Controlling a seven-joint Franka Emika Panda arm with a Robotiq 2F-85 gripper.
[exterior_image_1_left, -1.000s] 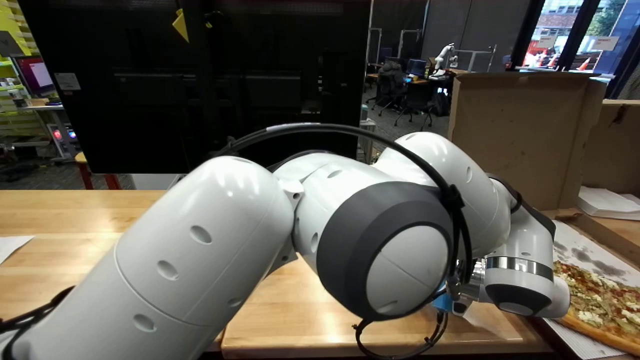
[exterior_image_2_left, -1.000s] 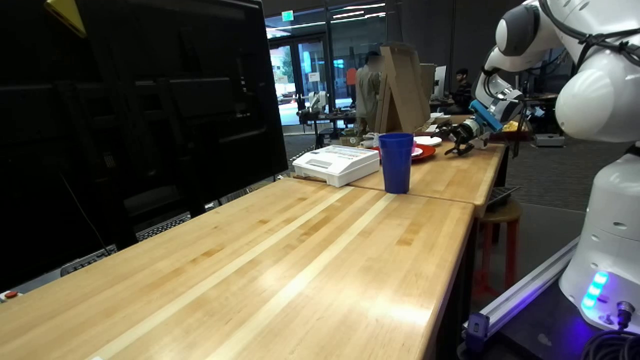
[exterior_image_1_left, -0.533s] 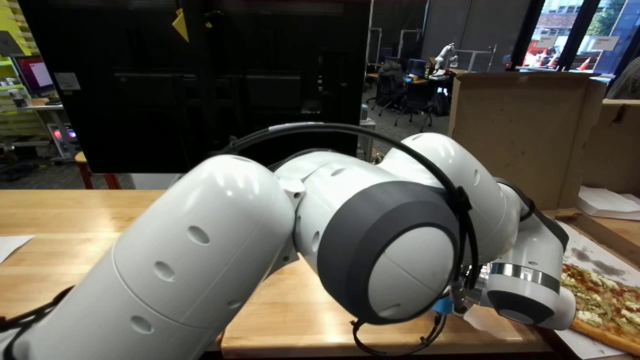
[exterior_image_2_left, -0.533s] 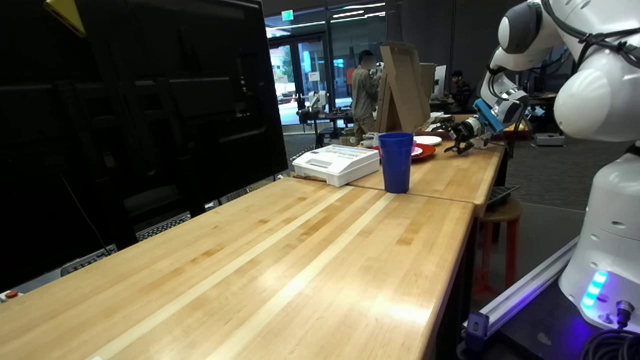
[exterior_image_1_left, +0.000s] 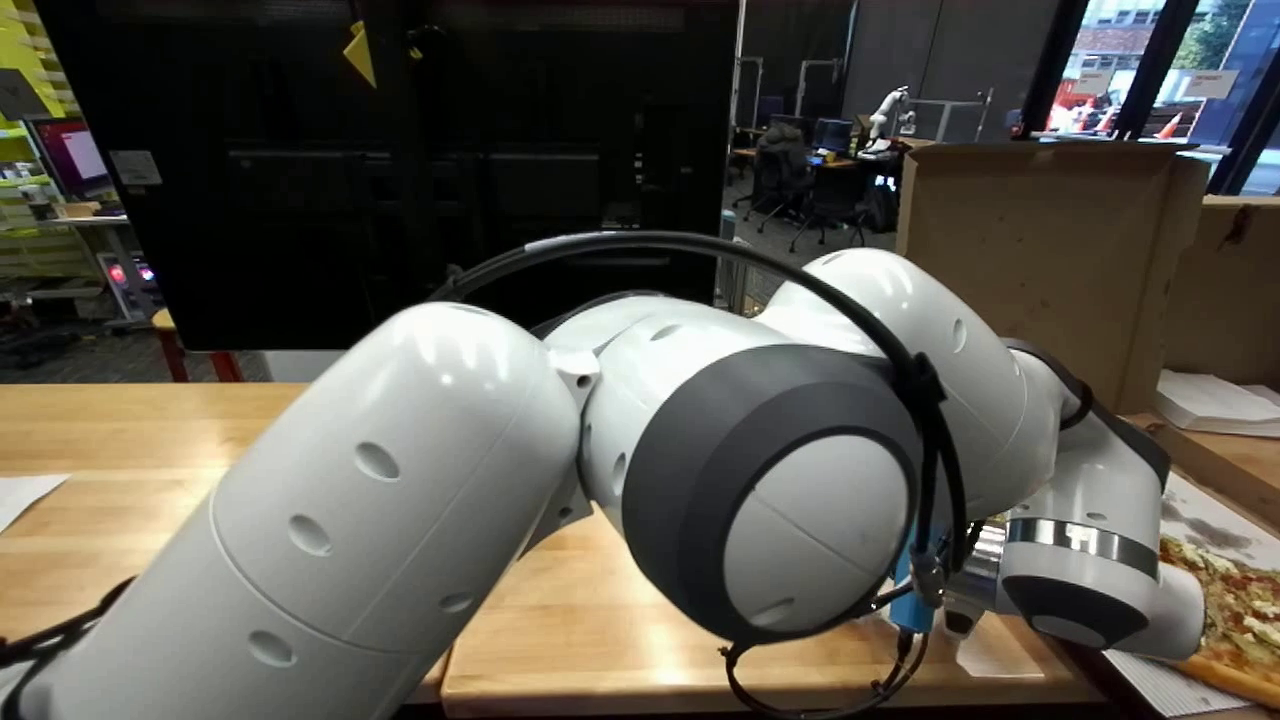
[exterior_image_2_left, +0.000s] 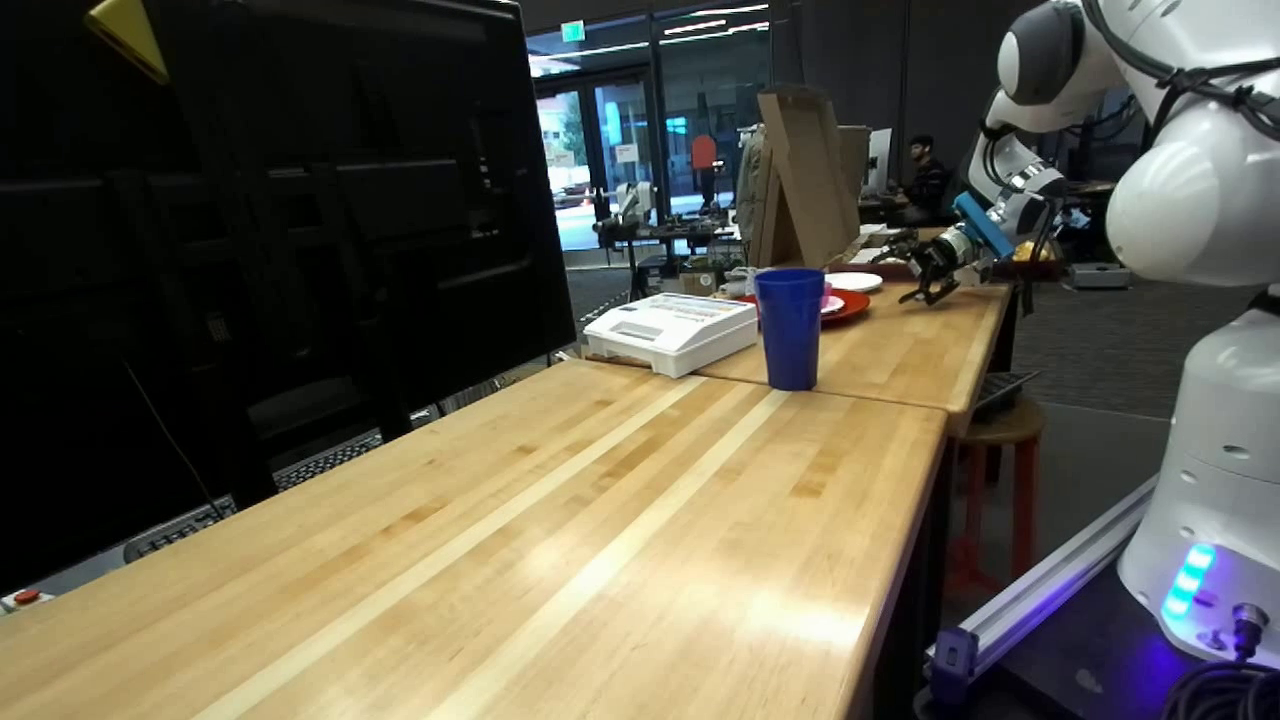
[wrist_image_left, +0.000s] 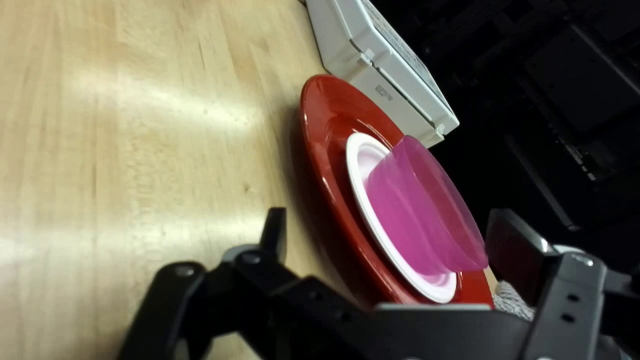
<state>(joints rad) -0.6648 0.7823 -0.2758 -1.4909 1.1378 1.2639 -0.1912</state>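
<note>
My gripper (wrist_image_left: 392, 235) is open and empty in the wrist view, its fingers wide apart. Between and beyond the fingers, a translucent pink bowl (wrist_image_left: 415, 215) stands on a small white plate (wrist_image_left: 357, 160), which lies on a larger red plate (wrist_image_left: 325, 150). The fingers appear apart from the bowl. In an exterior view the gripper (exterior_image_2_left: 910, 272) hangs just above the far table, to the right of the red plate (exterior_image_2_left: 852, 305) and another white plate (exterior_image_2_left: 855, 281). In an exterior view the arm hides the fingers; only the blue part of the wrist (exterior_image_1_left: 912, 605) shows.
A white case (wrist_image_left: 385, 80) stands behind the red plate. A tall blue cup (exterior_image_2_left: 790, 330) stands nearer along the table (exterior_image_2_left: 560, 520). An open pizza box (exterior_image_1_left: 1050, 270) with pizza (exterior_image_1_left: 1235, 640) lies beside the arm. A large black screen (exterior_image_1_left: 400, 200) stands behind the table.
The forearm and wrist have moved a little right in both exterior views, and the blue wrist part has turned more upright. The gripper has shifted slightly away from the plates. A person behind has moved.
</note>
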